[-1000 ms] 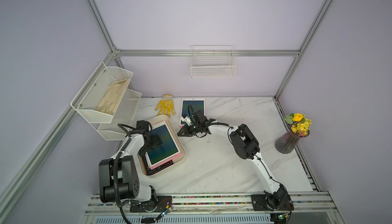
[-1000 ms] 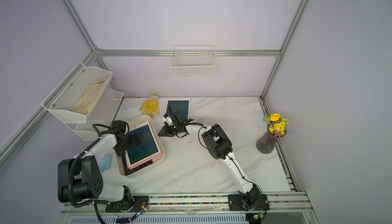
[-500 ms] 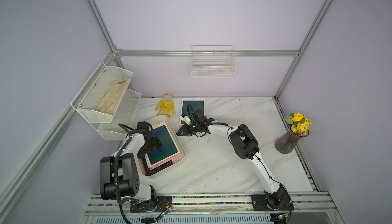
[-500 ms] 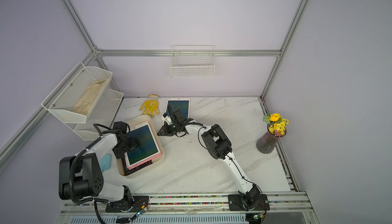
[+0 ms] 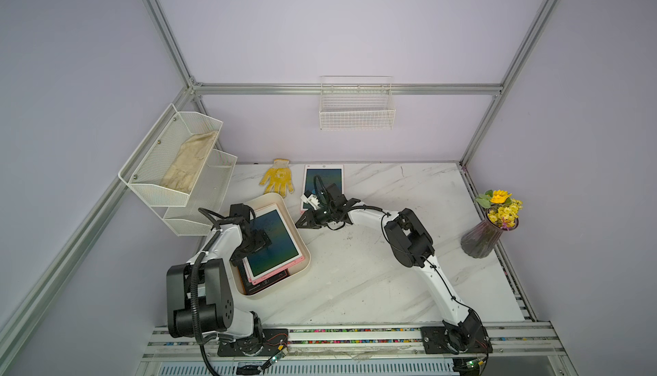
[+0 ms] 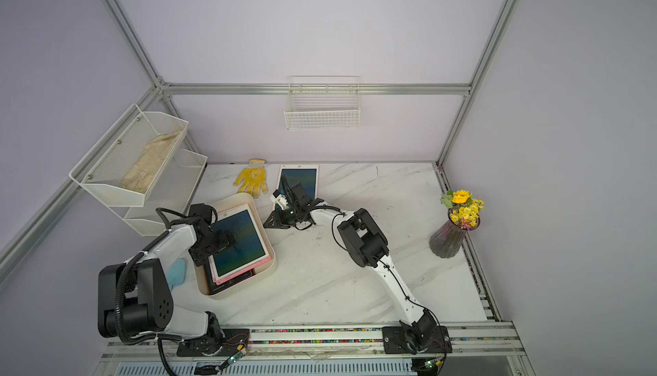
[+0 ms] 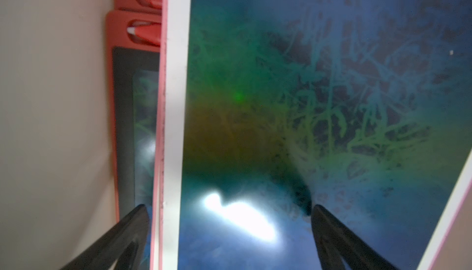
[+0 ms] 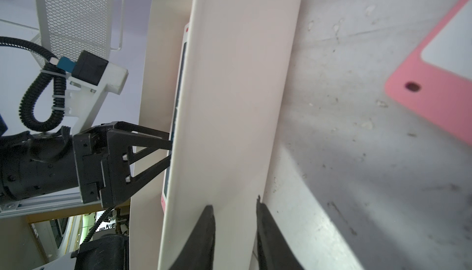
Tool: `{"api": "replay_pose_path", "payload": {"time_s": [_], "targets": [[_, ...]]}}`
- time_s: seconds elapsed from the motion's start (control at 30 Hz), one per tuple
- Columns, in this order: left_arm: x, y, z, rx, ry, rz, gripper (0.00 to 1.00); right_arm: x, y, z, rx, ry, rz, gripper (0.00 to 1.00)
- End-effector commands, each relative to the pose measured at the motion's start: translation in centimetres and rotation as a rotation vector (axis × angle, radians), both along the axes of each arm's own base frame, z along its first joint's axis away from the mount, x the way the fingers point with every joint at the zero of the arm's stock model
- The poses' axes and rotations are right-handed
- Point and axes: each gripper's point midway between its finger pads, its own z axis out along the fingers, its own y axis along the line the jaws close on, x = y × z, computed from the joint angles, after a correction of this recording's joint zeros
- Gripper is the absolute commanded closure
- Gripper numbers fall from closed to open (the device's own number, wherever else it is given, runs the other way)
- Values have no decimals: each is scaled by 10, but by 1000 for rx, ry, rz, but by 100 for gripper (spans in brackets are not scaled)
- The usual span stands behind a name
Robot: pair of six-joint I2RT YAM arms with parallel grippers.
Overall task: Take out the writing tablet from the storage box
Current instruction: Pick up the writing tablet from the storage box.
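- While the left gripper (image 7: 229, 208) hangs spread wide over the storage box (image 5: 273, 289), its fingers straddle one long edge of the writing tablet (image 5: 273, 240) directly beneath.
- Writing tablet: topmost of the stack inside the box, long axis along the box's length; left arm nearer.
- Right gripper (image 8: 233, 204): narrowly parted, empty, against the box's outer wall.
- Marble table (image 5: 355, 278): open set-down room beside the box; another tablet (image 5: 323, 182) lies beyond it.

The table (image 5: 355, 285) is bare at its front and middle right. The right arm (image 5: 435, 278) crosses from the front right corner to the box (image 5: 277, 289). A vase (image 5: 480, 242) stands at the right edge. A glove (image 5: 278, 181) and tablet (image 5: 332, 176) line the rear edge. The shelf (image 5: 160, 192) overhangs the left rear corner, and the left arm (image 5: 222, 239) covers the box's left side.
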Motion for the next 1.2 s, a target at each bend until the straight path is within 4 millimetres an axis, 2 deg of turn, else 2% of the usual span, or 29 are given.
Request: {"api": "replay_pose_path", "payload": {"time_s": [0.0,0.47,0.73,0.97,1.17], "targets": [[2,3,21,25,-50,2,3,-14,14,0,35,-8,60,69],[12,-10,12,-40,-75,-31,6,-14,15,0,45,-6,73,69],[3,-6,-1,-21,-3,-30,6,-14,16,2,50,-7,76,69],[0,-3,-1,0,24,-26,6,-14,16,4,53,-9,75,69],[1,0,10,18,-7,-21,5,-13,16,5,55,-11,75,70]]}}
